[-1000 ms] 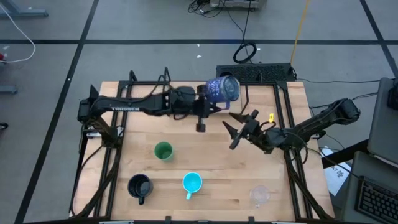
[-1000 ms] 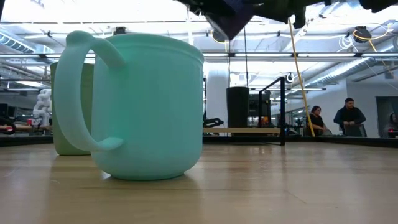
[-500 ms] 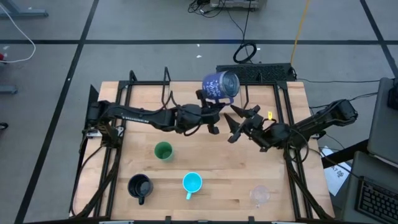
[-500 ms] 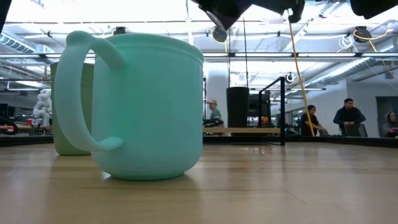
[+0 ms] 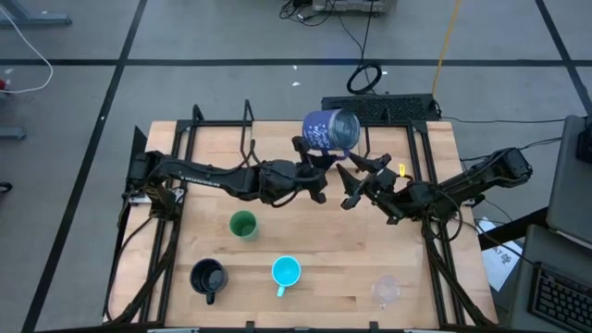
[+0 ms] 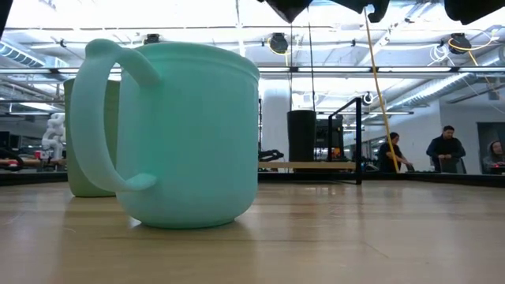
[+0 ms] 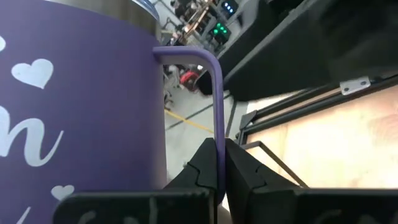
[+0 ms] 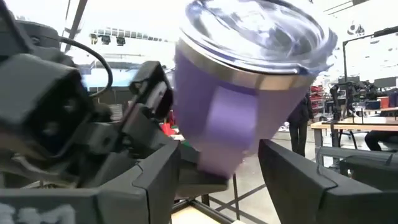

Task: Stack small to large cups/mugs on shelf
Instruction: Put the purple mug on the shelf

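Observation:
A blue-purple mug with white lettering and a clear lid hangs tilted above the table's far middle, and my left gripper is shut on it. My right gripper stands open just right of it and points up at the mug, apart from it. A green cup, a black mug, a cyan mug and a clear cup stand on the near half. The shelf shows in the low view, as a light-wood board on black legs. My left gripper pinches the outer bar of the mug's handle between its two fingers. The fingers come level from the table's left, slanting toward the far edge. The mug is lifted clear of the table and sits tilted in the hold.
In the low view the cyan mug fills the near left, with the green cup behind it. Black frame rails run along the table's sides. People sit in the room beyond the table.
My left arm has swung its forearm toward the near edge and rolled its wrist. The mug has stayed aloft at almost the same spot over the far middle. My right gripper has tipped upward toward the mug and has stayed open.

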